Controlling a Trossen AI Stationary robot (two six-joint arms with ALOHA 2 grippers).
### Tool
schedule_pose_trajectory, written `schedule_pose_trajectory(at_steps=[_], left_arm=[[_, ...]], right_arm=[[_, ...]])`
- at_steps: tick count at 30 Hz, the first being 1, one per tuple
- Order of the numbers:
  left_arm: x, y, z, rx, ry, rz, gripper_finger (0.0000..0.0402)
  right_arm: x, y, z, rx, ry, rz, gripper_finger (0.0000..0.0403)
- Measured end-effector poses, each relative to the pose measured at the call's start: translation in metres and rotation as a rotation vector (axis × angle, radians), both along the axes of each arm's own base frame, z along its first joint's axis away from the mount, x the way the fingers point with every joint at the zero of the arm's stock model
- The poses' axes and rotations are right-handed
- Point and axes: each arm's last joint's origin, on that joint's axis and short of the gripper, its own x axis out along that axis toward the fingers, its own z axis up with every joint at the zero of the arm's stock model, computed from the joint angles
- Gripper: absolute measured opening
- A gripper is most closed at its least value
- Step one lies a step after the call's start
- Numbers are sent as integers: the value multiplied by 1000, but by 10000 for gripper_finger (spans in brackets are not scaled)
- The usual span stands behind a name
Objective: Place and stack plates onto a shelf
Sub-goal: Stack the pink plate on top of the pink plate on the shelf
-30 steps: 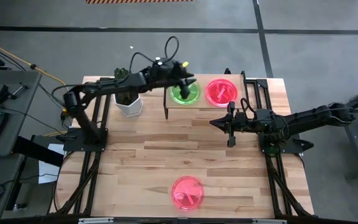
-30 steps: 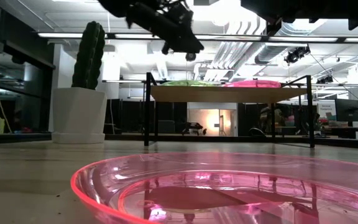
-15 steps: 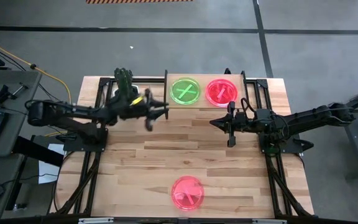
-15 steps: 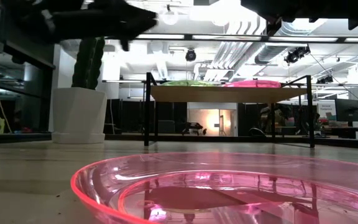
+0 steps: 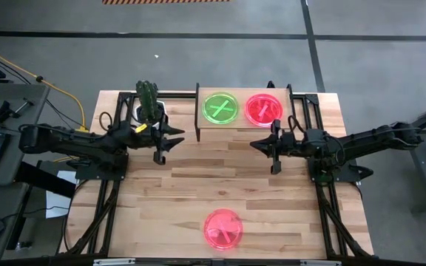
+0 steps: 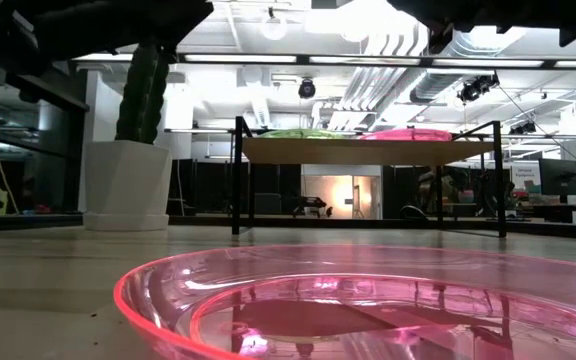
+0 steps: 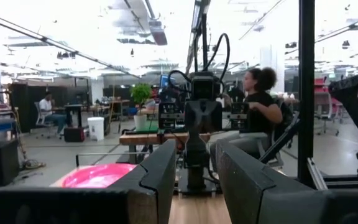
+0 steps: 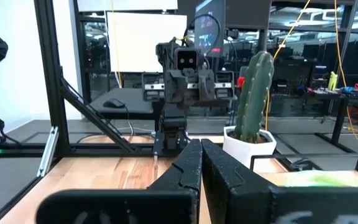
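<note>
Plates: a green plate (image 5: 220, 108) and a pink plate (image 5: 263, 108) top the shelf (image 5: 242, 125) beyond both fingers; another pink plate (image 5: 222, 227) lies on the counter (image 5: 198, 185), well apart. Left gripper (image 5: 160, 145) fingers are spread, empty. Right gripper (image 5: 275, 152) fingers are pressed together.

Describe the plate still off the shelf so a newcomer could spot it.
On the wooden table, look at the edge farthest from the shelf. The pink plate lies there alone, flat on the wood, while the green plate and another pink one sit on the shelf.
</note>
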Motion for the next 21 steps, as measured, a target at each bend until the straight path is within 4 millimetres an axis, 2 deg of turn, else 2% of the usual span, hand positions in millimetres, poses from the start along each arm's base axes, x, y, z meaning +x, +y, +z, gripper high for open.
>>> schedule_pose_trajectory(at_steps=[17, 21], left_arm=[[1, 0, -2, -3, 19, 0, 104], [1, 0, -2, -3, 19, 0, 104]], right_arm=[[0, 0, -4, -26, 42, -1, 0], [3, 4, -9, -50, 79, 108, 0]])
